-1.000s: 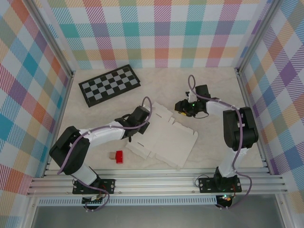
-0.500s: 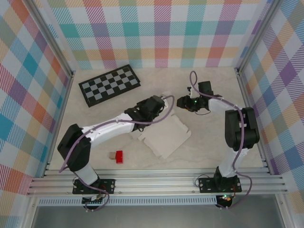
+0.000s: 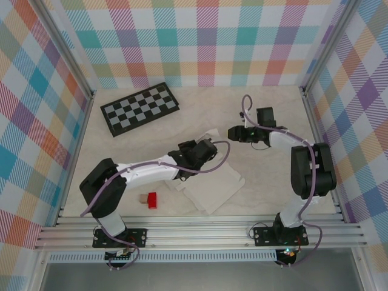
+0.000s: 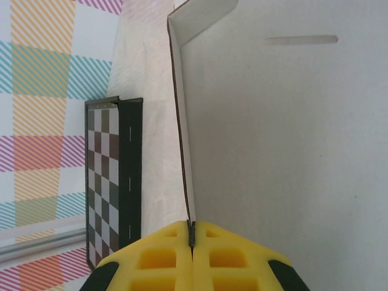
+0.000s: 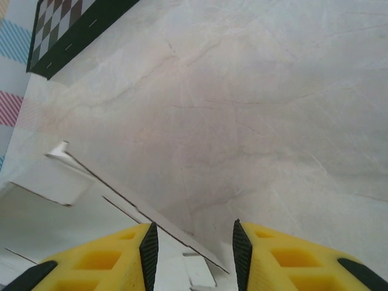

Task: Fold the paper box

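- Top external: the paper box (image 3: pixel 213 187) lies part-folded near the middle of the table (image 3: pixel 273 182), with one panel lifted toward 12 o'clock. The left gripper (image 3: pixel 208 147) sits at that raised panel. The right gripper (image 3: pixel 234 132) hangs off its 2 o'clock corner, apart from the card as far as I can judge (small in frame).
- The checkerboard (image 3: pixel 139 108) is well apart at 10 o'clock. A red block (image 3: pixel 152 200) and a tan block (image 3: pixel 143 198) lie side by side at 8 o'clock of the box.
- Left wrist: the yellow fingers (image 4: pixel 157 257) are pressed together on the thin edge of the upright panel, with only card between them. Judgement: the pinch keeps the wall standing along its crease. The slot (image 4: pixel 301 40) at 1 o'clock probably takes a tab.
- Right wrist: the jaws stand moderately apart with nothing clamped. A panel edge runs under the gap toward 10 o'clock. Judgement: it is posed to catch the neighbouring flap.
- Writing: none readable. The box is plain white, with no logo or label.
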